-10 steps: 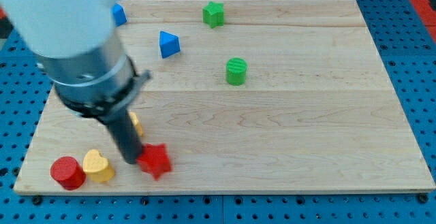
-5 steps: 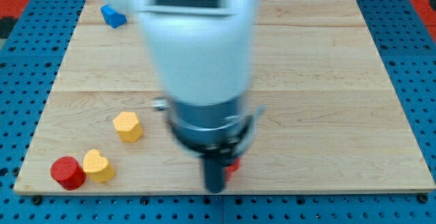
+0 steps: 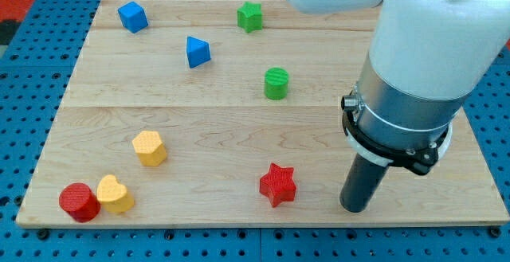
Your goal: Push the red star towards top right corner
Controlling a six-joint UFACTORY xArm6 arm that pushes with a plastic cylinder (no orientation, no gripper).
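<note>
Red star lies near the bottom edge of the tabletop, a little right of centre. My arm carries no hand, only a rod, so nothing spreads or pinches. My tip rests to the star's right, apart from it and slightly lower. To push well, I judge I should come round to the star's lower left and drive diagonally up. Open wood lies toward the top right corner; the green cylinder stands above, off that line. The bottom edge is close.
</note>
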